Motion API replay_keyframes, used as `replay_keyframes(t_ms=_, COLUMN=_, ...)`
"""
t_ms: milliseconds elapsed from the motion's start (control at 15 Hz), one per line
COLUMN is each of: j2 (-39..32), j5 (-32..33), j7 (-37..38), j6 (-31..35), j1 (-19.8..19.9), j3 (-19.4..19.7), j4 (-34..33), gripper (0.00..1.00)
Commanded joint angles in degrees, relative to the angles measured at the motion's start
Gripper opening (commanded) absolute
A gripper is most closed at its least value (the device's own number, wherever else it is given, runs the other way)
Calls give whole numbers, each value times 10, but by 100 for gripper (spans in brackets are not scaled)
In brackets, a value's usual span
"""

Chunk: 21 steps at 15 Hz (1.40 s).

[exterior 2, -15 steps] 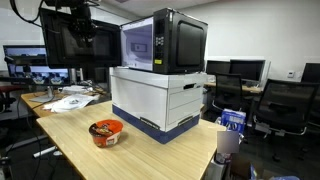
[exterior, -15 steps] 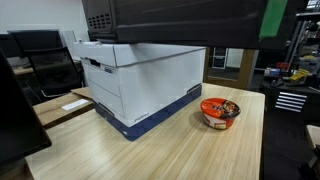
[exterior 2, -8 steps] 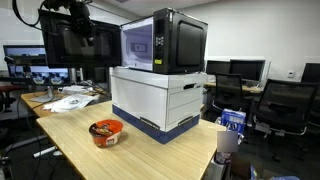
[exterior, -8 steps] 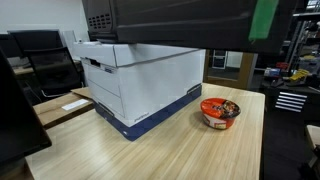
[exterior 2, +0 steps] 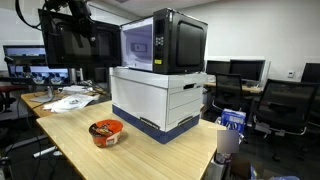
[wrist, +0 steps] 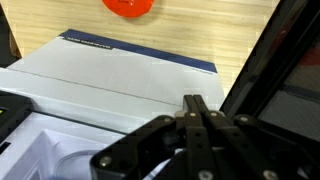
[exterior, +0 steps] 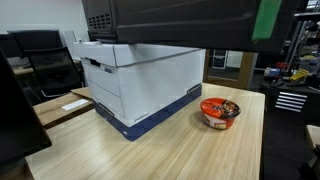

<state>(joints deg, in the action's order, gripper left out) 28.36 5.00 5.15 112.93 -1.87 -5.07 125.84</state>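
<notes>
One closed claw [wrist: 196,104] above box [wrist: 120,75] edge

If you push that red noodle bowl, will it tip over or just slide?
Probably slide: the red bowl looks wide and low, and the wooden table looks smooth. It seems a light throwaway noodle bowl, so a gentle push should move it.

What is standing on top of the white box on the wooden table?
A black microwave stands on the white box, on its lid. It covers most of the lid, so anything under it is hidden. The inside of the box cannot be seen.
</notes>
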Motion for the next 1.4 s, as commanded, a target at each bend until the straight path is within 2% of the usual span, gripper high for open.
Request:
replay_keyframes(t_ms=0, j2=12, j5=19, j7=17, j6=-49, j1=17, j3=1, j4=-15, gripper=4)
replay_keyframes(t_ms=333, j2=8, j5=23, j7=14, j6=-67, j1=38, j3=21, j4=-19, gripper=4)
replay_keyframes(t_ms=400, j2=6, j5=23, j7=11, j6=-61, j1=42, j3=28, j4=-15, gripper=8)
replay_keyframes(t_ms=467, j2=7, j5=22, j7=4, j6=-54, j1=46, j3=36, j4=-9, gripper=32)
replay_keyframes(t_ms=600, j2=9, j5=21, j7=-1, j6=-41, j1=55, j3=54, j4=2, gripper=36)
replay_keyframes(t_ms=800, j2=-10, j5=19, j7=-24, j6=-32, j1=75, j3=94, j4=-1, gripper=55)
replay_keyframes(t_ms=933, j2=-32, j5=20, j7=-47, j6=-4, j1=89, j3=125, j4=-9, gripper=67)
replay_keyframes(t_ms=1200, j2=-103, j5=-3, j7=-141, j6=50, j1=103, j3=195, j4=-32, gripper=96)
replay_keyframes(t_ms=1333, j2=-131, j5=-8, j7=-182, j6=69, j1=107, j3=217, j4=-37, gripper=100)
